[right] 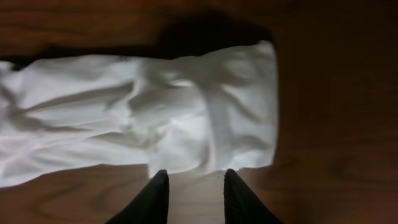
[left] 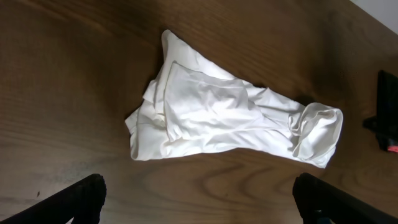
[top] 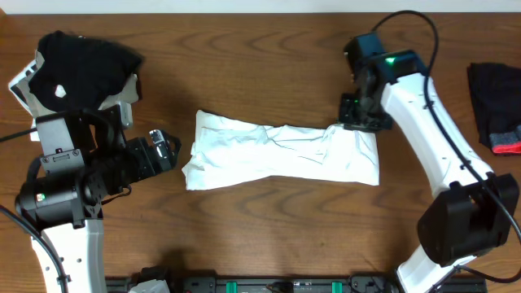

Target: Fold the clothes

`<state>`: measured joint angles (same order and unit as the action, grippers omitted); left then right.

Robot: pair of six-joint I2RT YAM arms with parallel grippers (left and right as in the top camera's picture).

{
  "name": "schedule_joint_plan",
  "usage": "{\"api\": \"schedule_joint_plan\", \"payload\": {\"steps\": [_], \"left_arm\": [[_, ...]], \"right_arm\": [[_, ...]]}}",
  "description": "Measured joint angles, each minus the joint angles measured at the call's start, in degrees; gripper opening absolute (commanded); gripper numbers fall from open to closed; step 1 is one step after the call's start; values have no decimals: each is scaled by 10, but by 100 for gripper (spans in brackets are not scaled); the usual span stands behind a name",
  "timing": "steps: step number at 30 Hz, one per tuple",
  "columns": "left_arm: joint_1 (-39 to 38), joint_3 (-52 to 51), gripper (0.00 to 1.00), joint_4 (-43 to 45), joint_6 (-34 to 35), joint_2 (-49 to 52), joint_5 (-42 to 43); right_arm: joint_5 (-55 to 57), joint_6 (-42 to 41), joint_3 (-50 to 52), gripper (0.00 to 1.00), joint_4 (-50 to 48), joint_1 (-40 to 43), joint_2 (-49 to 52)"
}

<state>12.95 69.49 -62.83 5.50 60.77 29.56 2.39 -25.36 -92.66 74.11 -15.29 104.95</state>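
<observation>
Brown wooden table (top: 269,49) is being occupied at centre by the white T-shirt (top: 281,155), bunched in a band from 9 to 3 o'clock. Left gripper (top: 167,149) is being held wide at its 9 o'clock, apart. Right gripper (right: 194,180) is being held narrowly parted, empty, at its 2 o'clock edge.

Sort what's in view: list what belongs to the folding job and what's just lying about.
Job: white T-shirt, bunched in a long strip; left gripper and right gripper, both open.
Lying about: black garment with a white spot, far left; black garment with red trim, far right.
</observation>
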Motion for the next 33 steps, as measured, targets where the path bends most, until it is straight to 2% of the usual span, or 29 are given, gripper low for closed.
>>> {"api": "schedule_joint_plan", "payload": {"steps": [5,13,17,19,21,33], "left_arm": [[0,0,98,0,0,0,0],[0,0,98,0,0,0,0],[0,0,98,-2,0,0,0],[0,0,98,-2,0,0,0],[0,0,98,-2,0,0,0],[0,0,98,-3,0,0,0]], "right_arm": [[17,10,67,33,-39,1,0],[23,16,156,32,-106,1,0],[7,18,177,24,-134,1,0],[-12,19,181,11,-149,1,0],[-32,18,184,3,-164,0,0],[-130,15,207,1,-226,-48,0]]}}
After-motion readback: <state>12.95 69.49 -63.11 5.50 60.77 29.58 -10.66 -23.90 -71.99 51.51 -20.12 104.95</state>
